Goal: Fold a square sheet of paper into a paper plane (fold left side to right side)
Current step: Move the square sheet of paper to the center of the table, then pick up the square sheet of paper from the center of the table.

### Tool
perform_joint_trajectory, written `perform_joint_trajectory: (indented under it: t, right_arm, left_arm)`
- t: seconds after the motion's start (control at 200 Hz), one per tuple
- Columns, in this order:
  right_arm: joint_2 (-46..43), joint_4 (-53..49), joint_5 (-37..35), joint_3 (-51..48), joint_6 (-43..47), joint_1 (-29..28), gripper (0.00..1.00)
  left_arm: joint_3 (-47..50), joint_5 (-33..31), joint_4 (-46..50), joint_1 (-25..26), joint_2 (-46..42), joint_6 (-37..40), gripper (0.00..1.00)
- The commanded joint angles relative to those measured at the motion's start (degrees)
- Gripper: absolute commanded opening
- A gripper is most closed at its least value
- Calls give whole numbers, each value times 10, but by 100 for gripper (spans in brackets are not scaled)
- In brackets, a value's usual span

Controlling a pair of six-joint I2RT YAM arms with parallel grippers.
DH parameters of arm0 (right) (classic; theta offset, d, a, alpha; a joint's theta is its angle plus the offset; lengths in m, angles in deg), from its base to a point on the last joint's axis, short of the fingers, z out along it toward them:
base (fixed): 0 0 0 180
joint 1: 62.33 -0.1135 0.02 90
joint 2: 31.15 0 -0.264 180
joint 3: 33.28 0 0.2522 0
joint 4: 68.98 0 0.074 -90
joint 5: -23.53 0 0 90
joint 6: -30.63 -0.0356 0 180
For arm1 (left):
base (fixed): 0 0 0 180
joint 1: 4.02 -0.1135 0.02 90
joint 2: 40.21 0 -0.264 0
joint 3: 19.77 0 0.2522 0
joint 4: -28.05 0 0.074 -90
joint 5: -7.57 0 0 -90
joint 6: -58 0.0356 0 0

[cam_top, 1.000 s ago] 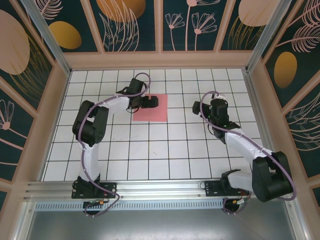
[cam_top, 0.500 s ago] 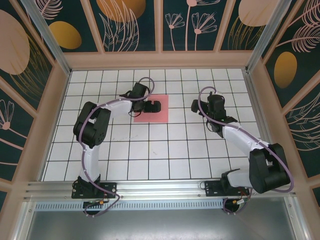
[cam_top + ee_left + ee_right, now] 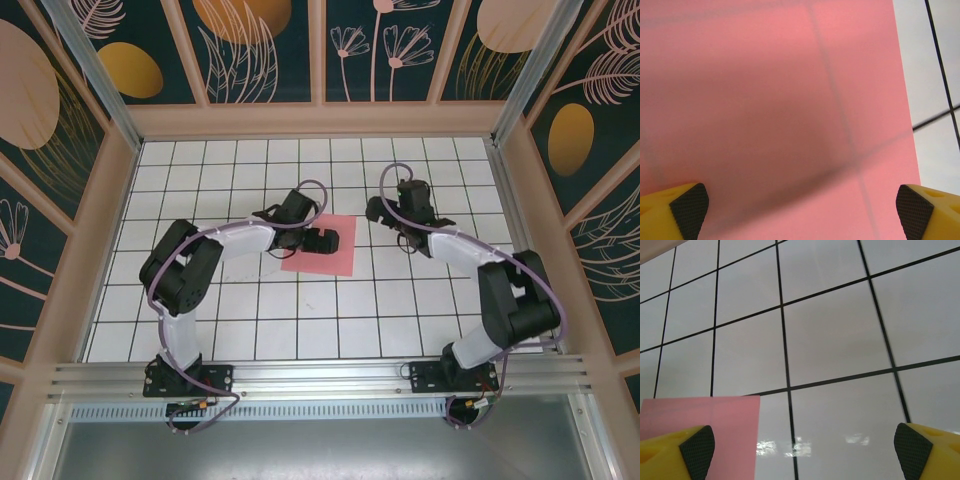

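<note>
Ok so from the top camera: the square sheet of paper (image 3: 338,260) is lying flat pretty much dead centre of the white grid table (image 3: 250,310), unfolded as far as I can see. The left gripper (image 3: 331,240) comes in from the 9 o'clock side and sits over the sheet's middle, toward its 12 o'clock edge, fingers spread. Can't tell from up there if it's actually touching the paper. The right gripper (image 3: 374,210) is off the sheet at about 2 o'clock from it, close to that corner, over bare tiles, fingers spread too. Left wrist cam: the paper (image 3: 790,100) is right under the lens, thin enough that the dark grid lines show through it. Its edge runs down the 3 o'clock side, with bare table (image 3: 935,65) past it. The left gripper (image 3: 800,212) has one yellow tip with a black pad (image 3: 689,210) at 7 o'clock and the other at 5 o'clock, wide apart, nothing pinched between them. Right wrist cam: mostly shiny tiles (image 3: 830,340), with a corner of the paper (image 3: 715,420) down at 7 o'clock, just above the pad (image 3: 696,446) on that side. The right gripper (image 3: 804,450) has its other pad at 5 o'clock, so it's spread wide as well and holding nothing.
</note>
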Motion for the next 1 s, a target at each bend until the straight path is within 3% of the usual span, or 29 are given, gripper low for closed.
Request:
perform_joint_trajectory:
  t: [0.0,0.5,0.996]
  right_arm:
    - [41,-12,39,44,-16,-11,92]
    - [210,-96,36,197,-7,-77,90]
    - [261,-118,62,209,-17,-117,87]
  left_arm:
    - [11,3,42,2,-39,-28,99]
    - [105,85,0,3,-69,-69,98]
    - [106,77,6,5,-49,-68,98]
